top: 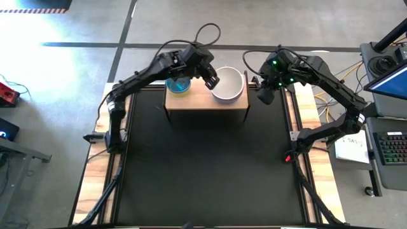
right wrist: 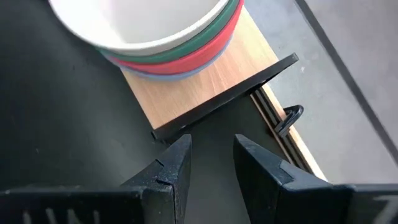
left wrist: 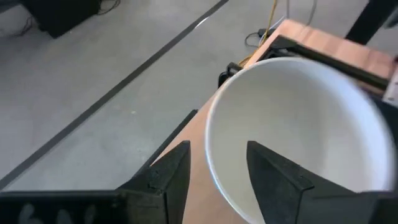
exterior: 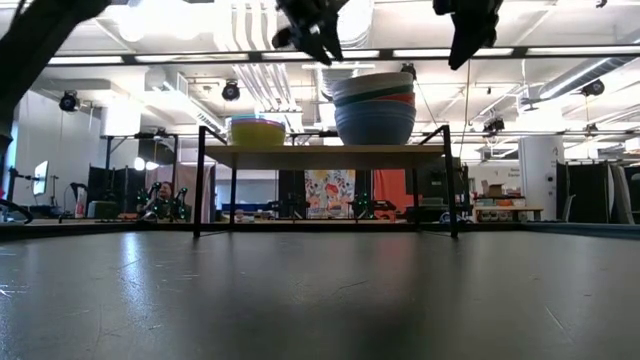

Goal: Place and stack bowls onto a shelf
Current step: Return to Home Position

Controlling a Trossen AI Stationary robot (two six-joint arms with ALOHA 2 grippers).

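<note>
The wooden shelf (top: 206,102) stands at the table's far edge. On its right end is a stack of large bowls (exterior: 374,108): white on top, then green, red and lavender-blue. The white bowl (top: 227,84) fills the right half of the left wrist view (left wrist: 298,124). On the left end is a stack of small bowls (exterior: 257,131), yellow at the side and blue on top (top: 178,85). My left gripper (left wrist: 217,146) is open above the white bowl's left rim, one finger on either side, clear of it. My right gripper (right wrist: 212,140) is open above the table, just right of the shelf (right wrist: 199,87).
The black table top (top: 203,165) lies bare in front of the shelf. A keyboard and papers (top: 388,149) sit on a desk beyond the right edge, and a red device (top: 6,94) lies on the floor at the left. Cables run behind the shelf.
</note>
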